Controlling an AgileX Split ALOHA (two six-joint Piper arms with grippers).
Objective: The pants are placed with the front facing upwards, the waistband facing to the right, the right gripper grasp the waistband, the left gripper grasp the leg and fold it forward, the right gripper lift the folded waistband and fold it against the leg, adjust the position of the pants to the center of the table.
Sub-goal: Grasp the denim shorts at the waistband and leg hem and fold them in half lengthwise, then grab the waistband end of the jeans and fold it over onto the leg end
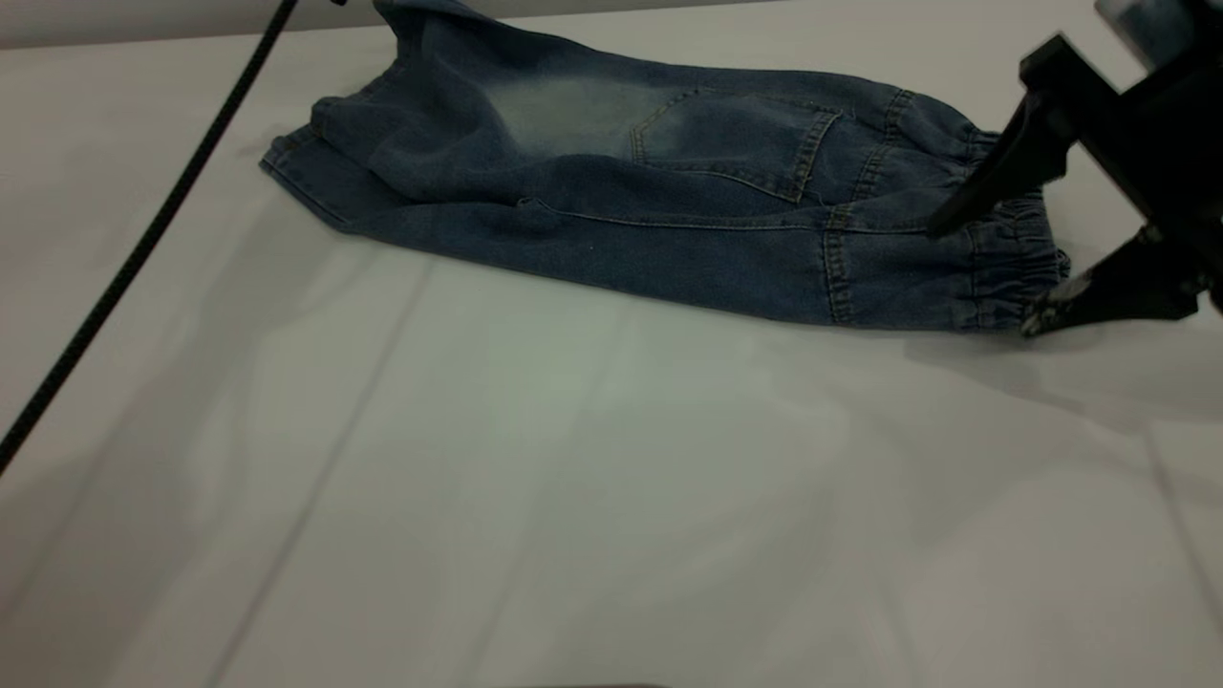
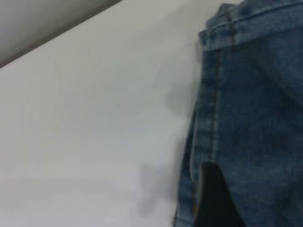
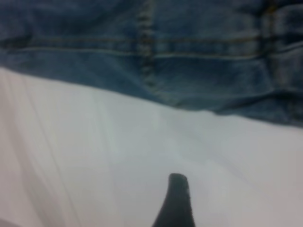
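Observation:
The blue denim pants (image 1: 611, 191) lie folded lengthwise at the far side of the white table (image 1: 573, 478), a back pocket and a pale patch facing up. The waistband (image 1: 1003, 248) points right. My right gripper (image 1: 984, 277) is open, one finger over the waistband and the other low by its near corner. In the right wrist view one black finger (image 3: 176, 201) hangs over bare table, with the pants (image 3: 151, 47) just beyond. The leg end (image 1: 420, 14) rises out of the picture. In the left wrist view a black finger (image 2: 213, 198) presses against the denim (image 2: 255, 118), which hides the other finger.
A long black cable (image 1: 143, 239) runs diagonally across the left of the table. The table's far edge (image 2: 57, 33) lies just behind the leg end. Bare tabletop stretches in front of the pants.

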